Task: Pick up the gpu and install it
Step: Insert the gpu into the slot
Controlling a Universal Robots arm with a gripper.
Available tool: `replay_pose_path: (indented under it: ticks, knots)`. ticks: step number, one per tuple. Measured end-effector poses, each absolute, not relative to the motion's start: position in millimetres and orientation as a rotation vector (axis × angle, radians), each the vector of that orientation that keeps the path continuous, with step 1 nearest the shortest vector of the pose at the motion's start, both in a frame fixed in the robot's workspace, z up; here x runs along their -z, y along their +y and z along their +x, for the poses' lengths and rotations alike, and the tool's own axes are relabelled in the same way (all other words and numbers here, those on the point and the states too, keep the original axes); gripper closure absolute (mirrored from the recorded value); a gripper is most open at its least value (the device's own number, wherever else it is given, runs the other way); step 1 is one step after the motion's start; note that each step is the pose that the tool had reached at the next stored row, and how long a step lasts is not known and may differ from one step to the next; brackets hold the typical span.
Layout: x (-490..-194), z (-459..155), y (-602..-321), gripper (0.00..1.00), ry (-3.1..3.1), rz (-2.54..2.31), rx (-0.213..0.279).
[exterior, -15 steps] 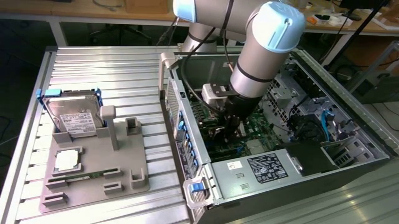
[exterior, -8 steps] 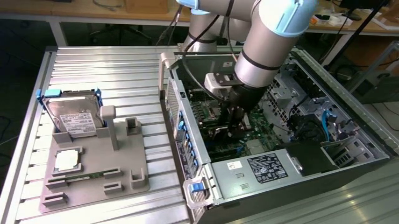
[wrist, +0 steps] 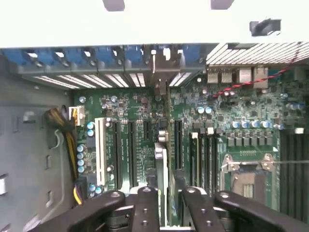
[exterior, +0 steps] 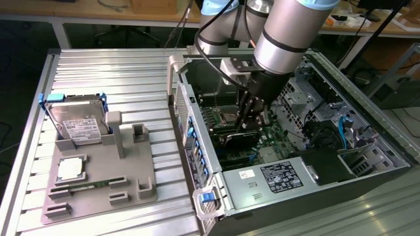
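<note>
The gpu [wrist: 162, 176] stands on edge over the motherboard [wrist: 130, 104], inside the open computer case [exterior: 276, 196]. The gripper [wrist: 169, 195] sits directly above it, straddling its upper edge. I cannot tell whether it pinches the card. A hard drive [exterior: 77, 120] rests in the grey tray [exterior: 98, 191] at the exterior view's left.

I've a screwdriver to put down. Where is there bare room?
Free: the ribbed table between the hard drive and the case. Crowded: the grey tray, and inside the case around the end effector.
</note>
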State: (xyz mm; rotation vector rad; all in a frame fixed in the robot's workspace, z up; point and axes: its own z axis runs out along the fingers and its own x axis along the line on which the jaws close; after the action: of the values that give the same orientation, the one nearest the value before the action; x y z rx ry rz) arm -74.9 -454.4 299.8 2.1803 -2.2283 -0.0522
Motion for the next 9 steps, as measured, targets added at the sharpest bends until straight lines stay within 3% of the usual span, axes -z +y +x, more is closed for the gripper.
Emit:
replay_pose_path:
  ticks: [2, 9]
  knots:
    - [-299.8, -74.9, -454.4, 0.88, -2.228, 2.180, 0.052]
    - [-299.9, -74.9, -454.4, 0.89, -2.228, 2.180, 0.052]
